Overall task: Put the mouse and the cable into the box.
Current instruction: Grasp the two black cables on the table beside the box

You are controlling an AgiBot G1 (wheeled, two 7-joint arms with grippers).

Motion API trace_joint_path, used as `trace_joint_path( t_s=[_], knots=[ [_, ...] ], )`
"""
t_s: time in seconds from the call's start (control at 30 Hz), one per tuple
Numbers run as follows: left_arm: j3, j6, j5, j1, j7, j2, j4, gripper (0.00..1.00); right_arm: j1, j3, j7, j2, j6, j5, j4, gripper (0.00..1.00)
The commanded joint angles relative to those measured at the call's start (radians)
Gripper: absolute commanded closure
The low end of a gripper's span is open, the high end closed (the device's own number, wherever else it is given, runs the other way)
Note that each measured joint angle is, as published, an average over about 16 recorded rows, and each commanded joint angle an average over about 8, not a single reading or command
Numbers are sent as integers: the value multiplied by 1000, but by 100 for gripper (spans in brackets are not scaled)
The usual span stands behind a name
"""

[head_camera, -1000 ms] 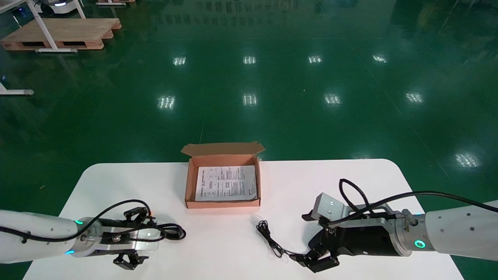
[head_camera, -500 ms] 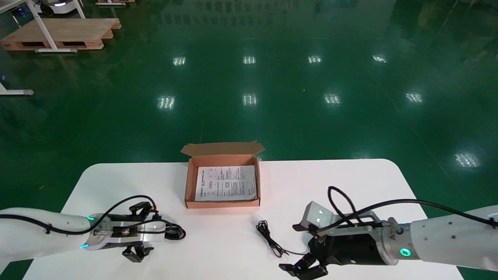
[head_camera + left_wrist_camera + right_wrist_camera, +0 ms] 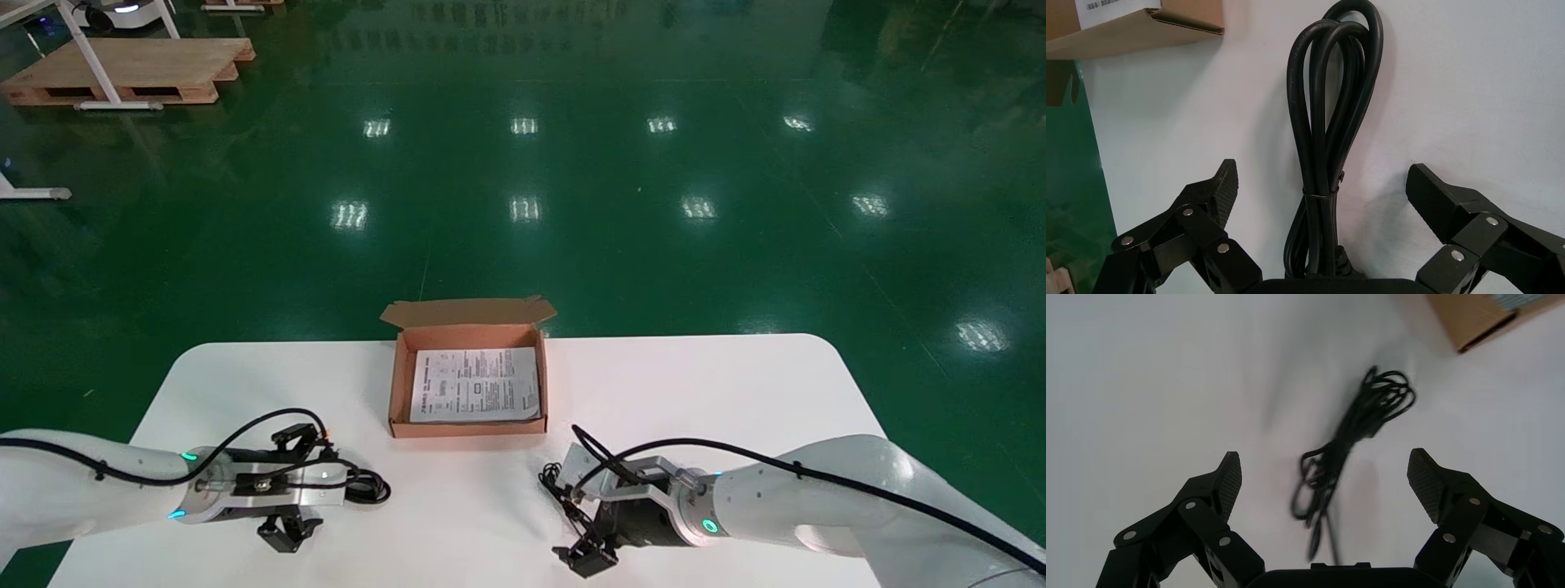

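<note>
An open cardboard box (image 3: 398,385) stands at the table's far middle with a printed sheet (image 3: 476,384) lying in it. A thick black cable bundle (image 3: 365,487), bound with a tie, lies on the left. My left gripper (image 3: 304,487) is open and straddles it, the bundle (image 3: 1324,122) running between the fingers without contact. A thin tangled black cable (image 3: 559,487) lies right of centre. My right gripper (image 3: 574,524) is open just over its near end, the cable (image 3: 1352,425) between the fingers. No mouse shows in any view.
The white table (image 3: 703,392) has rounded corners and a green floor beyond it. The box corner shows in the left wrist view (image 3: 1144,27) and the right wrist view (image 3: 1474,318). The box's lid flap (image 3: 466,312) stands open at the far side.
My right arm has swung left across the table, bringing its open gripper over the thin cable. The left gripper shifted slightly along the thick bundle, then stayed still.
</note>
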Motion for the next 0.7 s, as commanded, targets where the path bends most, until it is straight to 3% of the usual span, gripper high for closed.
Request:
trace_joint_path(
  t_s=[0.03, 0.13, 0.17, 0.4, 0.43, 0.7],
  knots=[
    [-1, -1, -4, -3, 9, 2, 10, 0, 7, -4, -21, -26, 46, -14, -38, 0],
    [-2, -3, -7, -6, 17, 5, 20, 0, 9, -7, -38, -41, 64, -16, -65, 0],
    [-3, -3, -7, -7, 18, 6, 23, 6, 10, -9, -41, -44, 67, -17, -71, 4],
    [-3, -5, -9, -9, 21, 7, 29, 92, 11, -13, -46, -50, 73, -21, -82, 91],
    [-3, -5, -9, -9, 21, 7, 28, 98, 11, -13, -46, -49, 72, -20, -81, 100],
    [-3, -4, -9, -8, 19, 6, 23, 100, 10, -9, -42, -43, 66, -17, -71, 100]
  ],
)
